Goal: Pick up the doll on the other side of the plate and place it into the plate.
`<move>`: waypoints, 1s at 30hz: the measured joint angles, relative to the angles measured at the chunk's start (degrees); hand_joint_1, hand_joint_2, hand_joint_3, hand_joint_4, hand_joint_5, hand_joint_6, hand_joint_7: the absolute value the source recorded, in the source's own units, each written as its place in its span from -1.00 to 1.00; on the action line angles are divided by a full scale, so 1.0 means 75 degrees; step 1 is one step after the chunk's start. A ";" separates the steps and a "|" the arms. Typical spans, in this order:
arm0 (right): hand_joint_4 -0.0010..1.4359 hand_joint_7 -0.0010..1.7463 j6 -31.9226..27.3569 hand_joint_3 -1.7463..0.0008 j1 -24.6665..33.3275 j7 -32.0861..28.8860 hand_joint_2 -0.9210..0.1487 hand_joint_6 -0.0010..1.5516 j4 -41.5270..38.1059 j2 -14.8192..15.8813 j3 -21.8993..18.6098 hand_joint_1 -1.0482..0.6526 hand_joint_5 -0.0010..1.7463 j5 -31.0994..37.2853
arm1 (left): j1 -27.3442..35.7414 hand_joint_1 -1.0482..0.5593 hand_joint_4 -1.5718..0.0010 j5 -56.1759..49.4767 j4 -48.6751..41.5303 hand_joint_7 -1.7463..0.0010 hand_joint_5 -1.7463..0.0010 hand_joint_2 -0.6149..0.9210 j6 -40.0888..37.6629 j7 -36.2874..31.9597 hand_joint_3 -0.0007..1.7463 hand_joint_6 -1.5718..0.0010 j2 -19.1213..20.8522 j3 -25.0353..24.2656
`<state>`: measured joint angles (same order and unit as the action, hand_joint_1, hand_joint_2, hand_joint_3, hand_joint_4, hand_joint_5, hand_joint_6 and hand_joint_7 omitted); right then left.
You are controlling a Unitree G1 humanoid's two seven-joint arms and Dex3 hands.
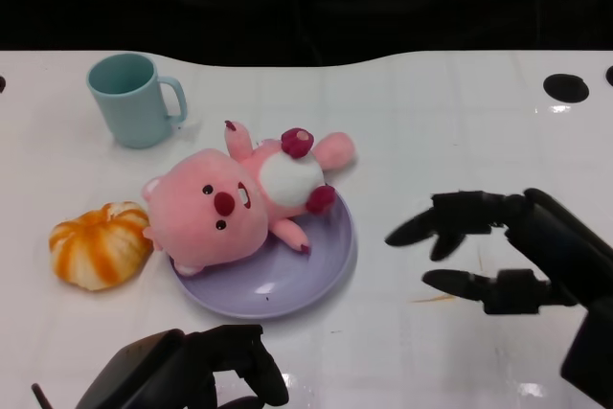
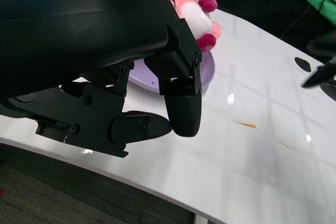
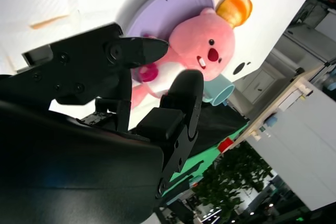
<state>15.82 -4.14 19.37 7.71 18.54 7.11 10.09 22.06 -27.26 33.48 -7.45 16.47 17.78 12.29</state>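
Nearest the camera, the left hand (image 1: 206, 366) sits at the table's front edge, its glossy black fingers (image 2: 181, 106) curled inward on nothing. Farther out on the other side, the right hand (image 1: 479, 246) hovers over the white table (image 1: 431, 122) with its fingers spread apart, empty, pointing toward the plate (image 1: 287, 280). That plate is a smooth, round, shallow lilac dish. On it lies the doll (image 1: 239, 193), a soft pink plush animal with a white belly and dark red paws, on its back, its head overhanging the plate's rim and its legs reaching past the far edge. It lies near the right hand, not touching it. Beside the doll's head rests a ribbed orange-and-white bread bun. Beyond stands a matte teal mug (image 1: 132, 98) with a handle.
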 measured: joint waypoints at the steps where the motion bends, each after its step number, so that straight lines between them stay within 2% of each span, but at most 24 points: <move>1: 0.05 0.13 -0.0226 -0.29 0.0151 0.0079 -0.18 0.08 0.0184 0.0039 -0.0057 0.29 0.68 -0.0102 | -0.0003 -0.01 0.17 0.0004 -0.0021 -0.21 -0.89 0.99 0.0022 0.0000 -0.53 0.12 0.0008 -0.0018; 5: 0.15 0.24 -0.1018 -0.41 0.0662 0.0326 -0.11 0.11 0.0710 0.0125 -0.0266 0.34 0.63 -0.0513 | -0.0004 -0.02 0.18 0.0041 -0.0113 -0.19 -0.89 1.00 0.0142 0.0000 -0.54 0.11 0.0034 -0.0092; 10: 0.17 0.32 -0.1301 -0.42 0.0965 0.0331 -0.09 0.09 0.0818 0.0068 -0.0302 0.37 0.67 -0.0794 | 0.0000 -0.02 0.18 0.0045 -0.0152 -0.17 -0.90 1.00 0.0222 0.0000 -0.54 0.10 0.0039 -0.0147; 17: 0.11 0.57 -0.0619 -0.51 0.0983 0.0135 0.00 -0.01 0.0090 0.0023 -0.0314 0.32 0.95 -0.0653 | 0.0089 -0.02 0.19 0.0101 -0.0172 -0.18 -0.93 1.00 0.0290 0.0000 -0.53 0.10 0.0049 -0.0211; 30: 0.25 0.76 0.0243 -0.63 0.0796 -0.0100 0.18 0.03 -0.0742 0.0009 -0.0104 0.20 1.00 0.0038 | 0.0250 -0.03 0.22 0.0314 -0.0449 -0.25 -0.98 1.00 0.0809 -0.0129 -0.50 0.11 0.0068 -0.0506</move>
<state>17.64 1.84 18.63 2.14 18.61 6.33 10.38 23.94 -24.90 30.12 -1.39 15.50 18.29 8.49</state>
